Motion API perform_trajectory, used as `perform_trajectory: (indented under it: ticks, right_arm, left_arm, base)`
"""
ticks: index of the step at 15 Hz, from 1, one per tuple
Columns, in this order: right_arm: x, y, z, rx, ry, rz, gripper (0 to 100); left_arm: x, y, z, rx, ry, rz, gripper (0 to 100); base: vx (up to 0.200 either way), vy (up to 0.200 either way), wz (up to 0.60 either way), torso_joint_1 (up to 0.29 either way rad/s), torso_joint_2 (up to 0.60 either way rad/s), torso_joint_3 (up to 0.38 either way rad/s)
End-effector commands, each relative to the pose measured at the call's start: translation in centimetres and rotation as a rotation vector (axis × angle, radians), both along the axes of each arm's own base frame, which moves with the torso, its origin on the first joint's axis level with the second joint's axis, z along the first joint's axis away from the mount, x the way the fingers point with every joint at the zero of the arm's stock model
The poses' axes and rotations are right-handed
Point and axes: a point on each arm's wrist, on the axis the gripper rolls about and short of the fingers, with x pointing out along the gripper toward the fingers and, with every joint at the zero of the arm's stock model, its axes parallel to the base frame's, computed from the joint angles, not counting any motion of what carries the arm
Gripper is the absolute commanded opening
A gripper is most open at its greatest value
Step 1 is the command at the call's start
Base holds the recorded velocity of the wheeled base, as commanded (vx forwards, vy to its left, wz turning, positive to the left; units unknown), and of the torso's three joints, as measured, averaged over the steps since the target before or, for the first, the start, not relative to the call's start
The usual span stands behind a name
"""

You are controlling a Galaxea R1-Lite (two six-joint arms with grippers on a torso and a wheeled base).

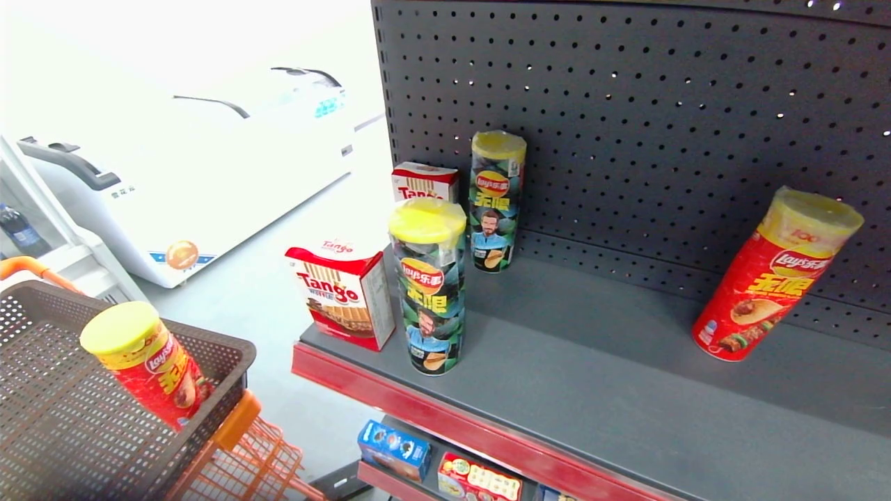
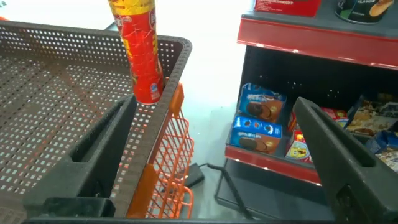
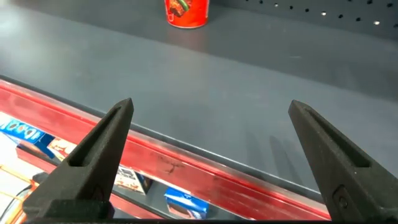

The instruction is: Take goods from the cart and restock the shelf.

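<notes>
Red and yellow-lidded, a chip can (image 1: pixel 143 362) is seen standing upright in the cart's grey mesh basket (image 1: pixel 230 348), just ahead of the left gripper (image 2: pixel 214 109), which is held wide open and empty over the basket rim. The right gripper (image 3: pixel 211 109), likewise spread wide with nothing held, is placed at the red front edge of the shelf (image 1: pixel 592 362). A second red can (image 3: pixel 186 12) is seen well ahead of it, by the pegboard (image 1: pixel 661 104). Two dark cans (image 1: pixel 428 285) and two wafer boxes (image 1: pixel 341 296) are ranged on the shelf nearer the cart.
</notes>
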Motion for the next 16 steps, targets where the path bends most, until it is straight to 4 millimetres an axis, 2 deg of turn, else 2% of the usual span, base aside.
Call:
perform_trajectory:
  ticks: [1,2,3,4,5,6,8,10,11,12,13,16]
  right_arm:
    - [0.0,0.0,0.0,0.0,0.001,0.0,100]
    - [0.0,0.0,0.0,0.0,0.001,0.0,100]
    - [0.0,0.0,0.0,0.0,0.001,0.0,100]
    - [0.0,0.0,0.0,0.0,0.001,0.0,100]
    - [0.0,0.0,0.0,0.0,0.001,0.0,100]
    - [0.0,0.0,0.0,0.0,0.001,0.0,100]
    - [0.0,0.0,0.0,0.0,0.001,0.0,100]
    - [0.0,0.0,0.0,0.0,0.001,0.0,100]
    - [0.0,0.0,0.0,0.0,0.001,0.0,100]
    - [0.0,0.0,0.0,0.0,0.001,0.0,100]
    - [0.0,0.0,0.0,0.0,0.001,0.0,100]
    - [0.0,0.0,0.0,0.0,0.001,0.0,100]
  left_arm:
    - [0.0,0.0,0.0,0.0,0.001,0.006,100]
    - [0.0,0.0,0.1,0.009,-0.001,0.015,100]
    - [-0.5,0.0,1.9,0.067,-0.053,0.016,100]
    - [-0.6,0.0,2.3,0.079,-0.052,0.018,100]
    - [-0.5,0.1,5.7,0.096,0.02,0.087,100]
    - [0.1,0.3,7.6,0.098,0.082,0.132,100]
    - [1.9,0.4,9.4,0.108,0.157,0.133,100]
    - [4.9,0.7,10.0,0.036,0.285,0.282,100]
    - [6.4,1.1,10.0,0.002,0.35,0.279,100]
    - [6.8,1.3,9.9,-0.006,0.371,0.269,100]
    - [8.4,1.7,9.6,-0.002,0.44,0.236,100]
    - [12.4,3.3,9.1,-0.005,0.489,0.259,100]
  base:
    - [0.0,0.0,0.0,0.0,0.0,0.0]
    - [0.0,0.0,0.0,0.0,0.0,0.0]
    - [0.0,0.0,0.0,0.0,0.0,0.0]
    - [0.0,0.0,0.0,0.0,0.0,0.0]
    - [0.0,0.0,0.0,0.0,0.0,0.0]
    - [0.0,0.0,0.0,0.0,0.0,0.0]
    - [0.0,0.0,0.0,0.0,0.0,0.0]
    - [0.0,0.0,0.0,0.0,0.0,0.0]
    - [0.0,0.0,0.0,0.0,0.0,0.0]
    - [0.0,0.0,0.0,0.0,0.0,0.0]
    - [0.0,0.0,0.0,0.0,0.0,0.0]
    - [0.0,0.0,0.0,0.0,0.0,0.0]
